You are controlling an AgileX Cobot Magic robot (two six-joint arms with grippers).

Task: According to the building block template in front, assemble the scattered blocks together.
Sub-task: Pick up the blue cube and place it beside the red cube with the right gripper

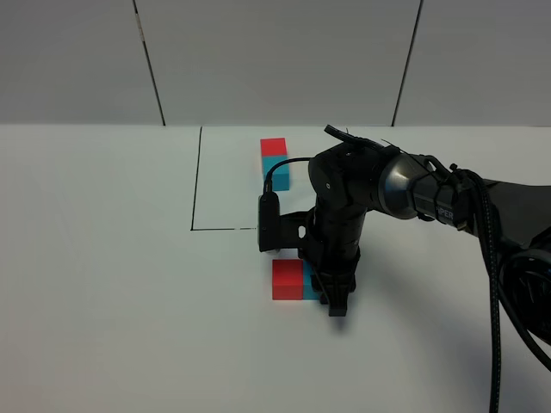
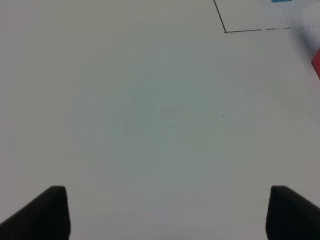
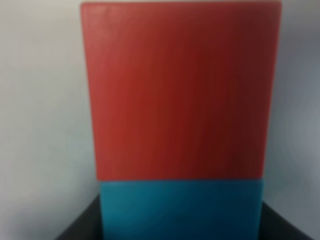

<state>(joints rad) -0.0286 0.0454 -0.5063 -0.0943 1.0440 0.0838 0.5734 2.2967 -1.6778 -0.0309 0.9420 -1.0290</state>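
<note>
Right tool (image 1: 333, 302) tight on cyan cube (image 1: 309, 288), flush against red cube (image 1: 287, 280); left tool (image 2: 167, 215) wide apart, empty.

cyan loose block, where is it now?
Exterior high view, near centre: the cyan block sits flush against the red block on its right side, gripped by the right gripper, just in front of the drawn outline holding the template.

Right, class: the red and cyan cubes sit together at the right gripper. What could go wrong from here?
1. The right gripper sits close around the cyan cube; lifting away carelessly could drag it off the red cube and open a gap.
2. The pair lies side by side across the high view, while the template runs front to back, so the orientation may not match.
</note>
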